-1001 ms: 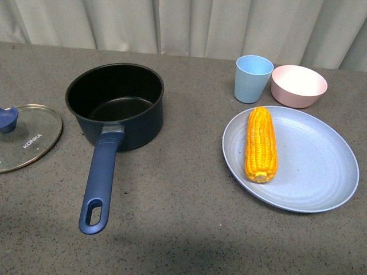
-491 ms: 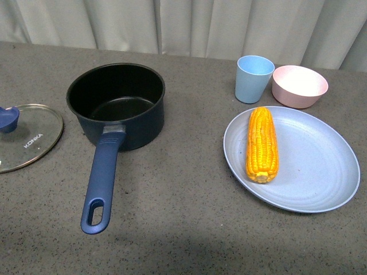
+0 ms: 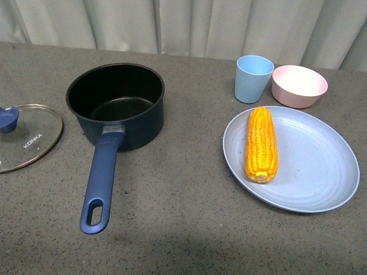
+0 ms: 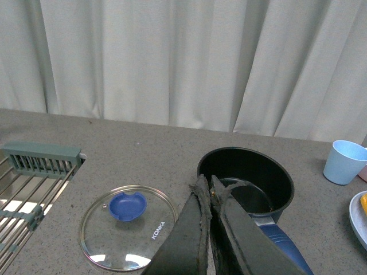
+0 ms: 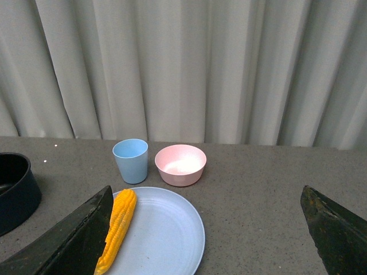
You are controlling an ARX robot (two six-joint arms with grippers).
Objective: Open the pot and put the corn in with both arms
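Your yellow-orange corn cob [image 3: 261,144], kernel rows glossy, lies on the left part of the round pale-blue plate [image 3: 315,166], well apart from the uncovered dark navy saucepan [image 3: 114,103]; left gripper [image 4: 207,182] fingers pressed together, seemingly empty; right gripper [image 5: 206,192] fingers spread wide.

front: high on body, facing far and down over worktop [image 3: 189,240] to curtain [image 3: 183,23] | left wrist: low, close behind left gripper [image 4: 207,180], facing pot [image 4: 246,172] | right wrist: low, through right gripper [image 5: 206,192], facing corn [image 5: 117,226] | shared: pot in all three, corn in front and right wrist
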